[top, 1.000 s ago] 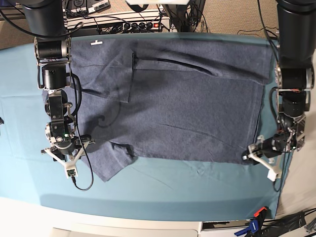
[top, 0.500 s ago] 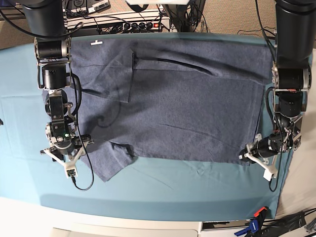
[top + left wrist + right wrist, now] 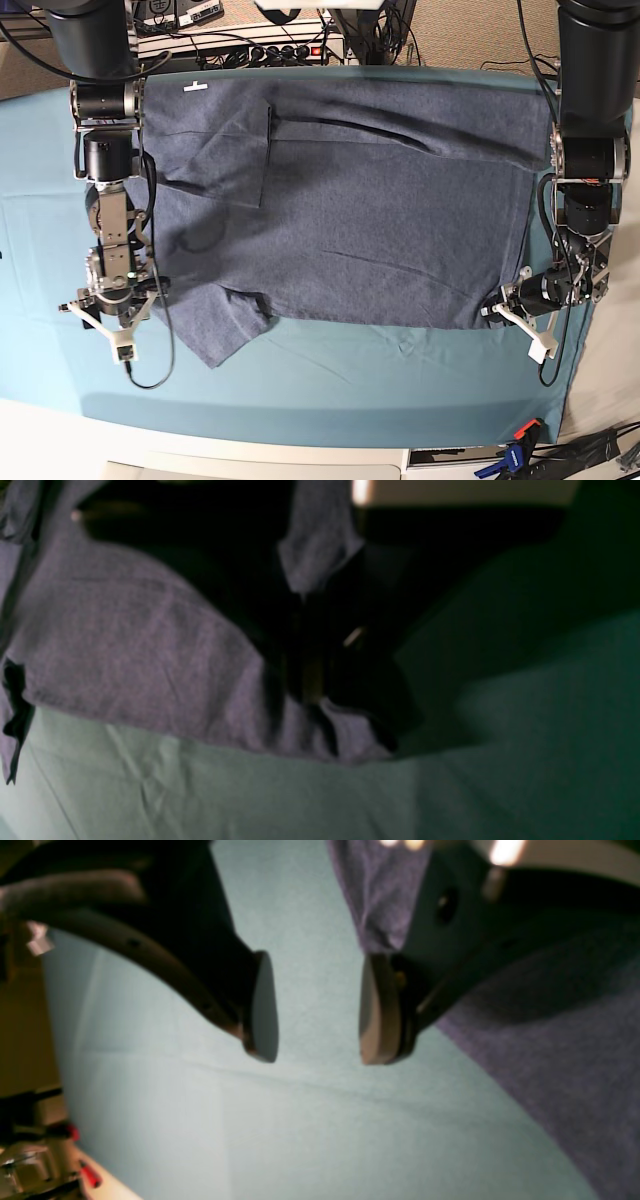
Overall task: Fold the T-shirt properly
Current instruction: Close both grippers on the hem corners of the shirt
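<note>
At the left of the base view, the right gripper (image 3: 100, 312) is seen with its pads (image 3: 262, 1007) parted over bare teal table cloth (image 3: 330, 385), nothing between them, just beside the sleeve edge. The T-shirt (image 3: 370, 215) is spread nearly flat across the middle of the cloth: heathered slate-blue, plain side up, one sleeve folded over near the far edge. It is judged soft, light and limp, likely to sag and wrinkle unless taken at two corners or hems together. At the right, the left gripper (image 3: 498, 312) is closed on the hem corner, where cloth is seen bunched.
</note>
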`<state>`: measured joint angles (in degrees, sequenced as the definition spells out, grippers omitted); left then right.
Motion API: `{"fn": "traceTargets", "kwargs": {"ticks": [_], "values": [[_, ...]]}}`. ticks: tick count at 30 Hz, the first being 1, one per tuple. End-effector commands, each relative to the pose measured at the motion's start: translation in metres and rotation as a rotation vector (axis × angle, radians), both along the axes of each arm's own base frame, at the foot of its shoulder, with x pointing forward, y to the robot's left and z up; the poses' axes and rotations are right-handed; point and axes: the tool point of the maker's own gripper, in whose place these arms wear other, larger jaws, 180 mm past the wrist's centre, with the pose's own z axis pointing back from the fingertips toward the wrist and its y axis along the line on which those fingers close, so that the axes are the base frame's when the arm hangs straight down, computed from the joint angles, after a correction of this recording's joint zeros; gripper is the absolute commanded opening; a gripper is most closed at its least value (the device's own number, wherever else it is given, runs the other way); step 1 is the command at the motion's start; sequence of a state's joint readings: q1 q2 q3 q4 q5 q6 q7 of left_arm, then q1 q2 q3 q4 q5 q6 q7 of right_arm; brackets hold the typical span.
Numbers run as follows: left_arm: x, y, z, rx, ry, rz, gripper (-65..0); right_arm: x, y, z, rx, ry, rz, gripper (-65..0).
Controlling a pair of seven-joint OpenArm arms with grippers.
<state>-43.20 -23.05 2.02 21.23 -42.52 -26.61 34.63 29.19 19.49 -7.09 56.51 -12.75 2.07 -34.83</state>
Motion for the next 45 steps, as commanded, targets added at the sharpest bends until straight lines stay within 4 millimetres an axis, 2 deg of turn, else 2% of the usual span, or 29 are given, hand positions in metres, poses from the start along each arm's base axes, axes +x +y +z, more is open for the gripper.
{"fn": "traceTargets", "kwargs": {"ticks": [1,3,9,12,21,27,36,42,45], "values": [[0.012,0.004,0.017,0.003,-0.042,-0.001,-65.0,0.013,-0.007,0.027,0.027,-0.080,-0.003,-34.3],[0.012,0.004,0.017,0.003,-0.042,-0.002,-65.0,0.012,-0.009,0.026,0.146,-0.101,-0.005,-31.4],[0.012,0.002,0.019,-0.002,-0.051,-0.021,-65.0,0.011,-0.011,0.015,0.553,-0.179,-0.036,-31.0],[0.011,-0.003,0.021,-0.010,-0.066,-0.049,-65.0,0.010,-0.008,0.008,0.683,-0.181,-0.040,-31.0],[0.012,-0.006,0.025,-0.032,-0.083,-0.060,-65.0,0.003,0.001,-0.019,0.740,-0.106,-0.040,-31.0],[0.012,-0.006,0.025,-0.032,-0.084,-0.060,-65.0,0.000,0.003,-0.023,0.753,-0.089,-0.047,-31.1],[0.013,-0.007,0.027,-0.050,-0.090,-0.051,-65.0,0.000,0.023,-0.031,0.813,-0.062,-0.033,-31.1],[0.013,-0.007,0.027,-0.050,-0.090,-0.051,-65.0,-0.002,0.026,-0.036,0.816,-0.060,-0.034,-31.2],[0.013,-0.007,0.027,-0.051,-0.090,-0.051,-65.0,-0.003,0.025,-0.037,0.809,-0.059,-0.034,-34.9]]}}
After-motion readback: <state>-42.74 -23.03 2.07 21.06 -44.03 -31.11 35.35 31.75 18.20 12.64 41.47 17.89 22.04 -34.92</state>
